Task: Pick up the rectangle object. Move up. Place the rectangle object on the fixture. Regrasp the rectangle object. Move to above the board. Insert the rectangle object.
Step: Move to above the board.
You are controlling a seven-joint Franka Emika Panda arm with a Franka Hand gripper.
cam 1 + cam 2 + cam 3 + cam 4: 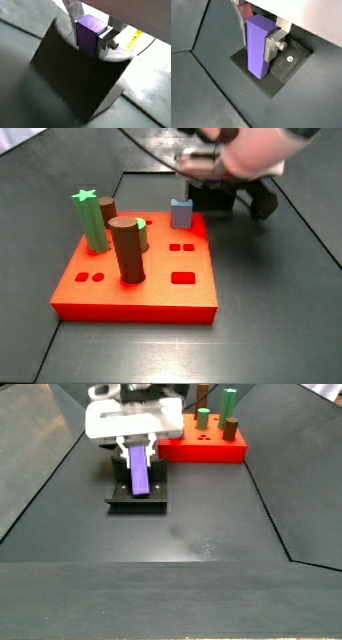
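in both wrist views the gripper point(90, 31) point(258, 32) is clamped on the smooth purple rectangular block point(89, 32) point(258, 47), held tilted over the dark l-shaped fixture point(77, 75) point(284, 67). in a side view the block point(139, 469) sits at the fixture point(136, 499), with the flat red-orange board with pegs point(207, 446) behind on the bench point(201, 524). in a side view the gripper point(221, 173) is blurry behind the board point(140, 278).

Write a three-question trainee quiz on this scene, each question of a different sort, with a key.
1. True or false: the small purple rectangular block lies flat on the red-orange square board.
2. What grips the purple block? A) nothing B) the two-finger gripper C) a green star-topped peg
3. Fill in: in a side view the gripper is over the dark ____, beside the board.

Key: 1 false, it is held tilted between the silver fingers; 2 B; 3 fixture.
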